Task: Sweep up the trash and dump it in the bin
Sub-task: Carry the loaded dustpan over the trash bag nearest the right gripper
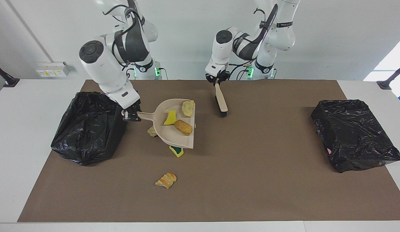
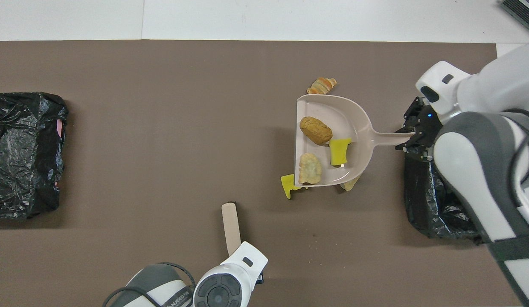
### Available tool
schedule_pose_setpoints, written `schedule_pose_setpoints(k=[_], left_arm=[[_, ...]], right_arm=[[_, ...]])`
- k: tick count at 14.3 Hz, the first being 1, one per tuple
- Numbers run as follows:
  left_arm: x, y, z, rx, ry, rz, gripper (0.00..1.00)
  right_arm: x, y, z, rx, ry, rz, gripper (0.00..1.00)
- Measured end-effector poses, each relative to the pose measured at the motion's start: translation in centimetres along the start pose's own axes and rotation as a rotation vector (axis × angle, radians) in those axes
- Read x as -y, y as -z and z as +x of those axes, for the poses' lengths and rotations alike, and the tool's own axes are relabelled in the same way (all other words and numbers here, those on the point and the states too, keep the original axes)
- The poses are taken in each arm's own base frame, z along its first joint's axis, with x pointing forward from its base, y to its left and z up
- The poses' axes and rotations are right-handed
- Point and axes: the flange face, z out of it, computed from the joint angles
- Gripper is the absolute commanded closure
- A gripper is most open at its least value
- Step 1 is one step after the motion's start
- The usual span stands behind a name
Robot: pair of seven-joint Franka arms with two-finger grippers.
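My right gripper [image 1: 130, 115] [image 2: 411, 138] is shut on the handle of a beige dustpan [image 1: 161, 129] [image 2: 358, 119] and holds it well above the mat, beside a black-bagged bin [image 1: 88, 129] [image 2: 435, 204]. Three pieces of trash lie in the pan: a brown chunk [image 1: 183, 127] [image 2: 315, 130], a yellow sponge bit [image 1: 170, 118] [image 2: 340, 151] and a tan chunk [image 1: 188, 108] [image 2: 310, 168]. A yellow-and-green sponge [image 1: 176, 150] [image 2: 288, 185] and a tan scrap [image 1: 151, 131] [image 2: 350, 183] lie partly under the pan. An orange-striped chunk [image 1: 166, 180] [image 2: 321, 85] lies farther out. My left gripper [image 1: 217, 80] is shut on a beige brush [image 1: 221, 101] [image 2: 230, 226], bristles down.
A second black-bagged bin [image 1: 353, 135] [image 2: 25, 153] sits at the left arm's end of the brown mat [image 1: 251, 180] [image 2: 162, 106]. The white table [image 1: 25, 129] shows around the mat.
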Motion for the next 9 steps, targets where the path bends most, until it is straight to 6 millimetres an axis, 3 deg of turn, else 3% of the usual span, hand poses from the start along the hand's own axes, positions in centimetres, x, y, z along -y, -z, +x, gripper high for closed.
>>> schedule_pose_setpoints(k=[4,9], left_arm=[[0.2,0.1,0.4,0.001,-0.037,-0.002,1.0],[0.6,-0.2,1.2,-0.001,-0.021,-0.007,1.0]], right_arm=[[0.6,2.5,-7.5,-0.006,-0.053,0.011,1.0],[1.0,3.7,-18.1,0.01,0.024,-0.007,1.0]])
